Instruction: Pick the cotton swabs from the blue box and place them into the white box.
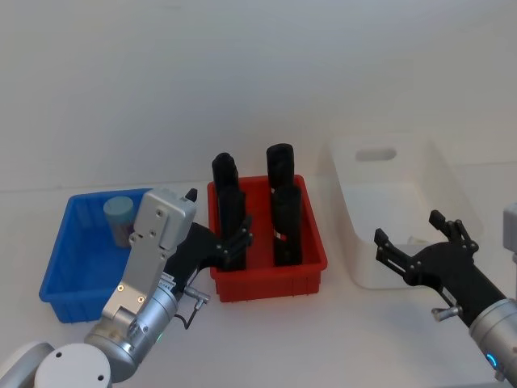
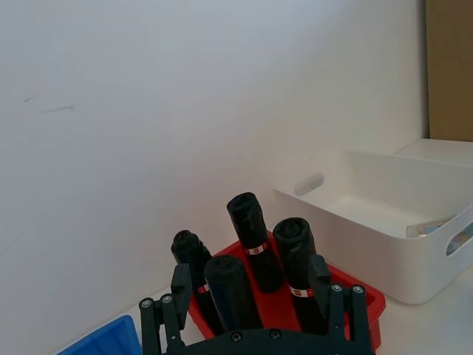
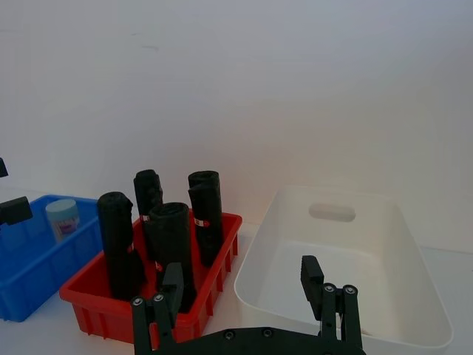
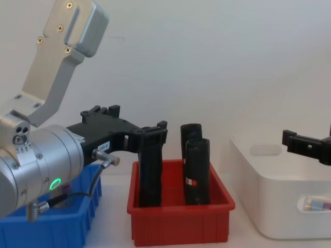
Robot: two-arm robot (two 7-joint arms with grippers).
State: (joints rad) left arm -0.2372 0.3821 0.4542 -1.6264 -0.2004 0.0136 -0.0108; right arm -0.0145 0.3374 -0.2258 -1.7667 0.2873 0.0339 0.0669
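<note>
Head view puts the left tool (image 1: pixel 240 244) well above the tabletop (image 1: pixel 339 339), between the blue box (image 1: pixel 58 271) and the red tray (image 1: pixel 266 284). Its fingertips are just beside the nearest of the black blocks (image 1: pixel 280 166). The left wrist view shows its jaws spread wide with nothing between them. The right tool (image 1: pixel 408 229) hangs just in front of the near wall of the white box (image 1: pixel 454 184), also spread open and empty.

One cotton-swab tub (image 1: pixel 119 217) stands upright in the far part of the blue box, just left of the left arm and well apart from either tool. What looks like a second tub (image 2: pixel 434 227) lies in the near part of the white box, visible in the chest view through the handle cutout.

Judging by this, the step in hand is the reach for the tub in the blue box, with no grasp begun. The left tool is the closer one. It would need to swing left and away from the black blocks, centre above the pale lid, and descend with the jaws straddling the tub's sides. Then it can close, lift clear of the blue rim and carry the tub right, over the red tray, to the white box.
</note>
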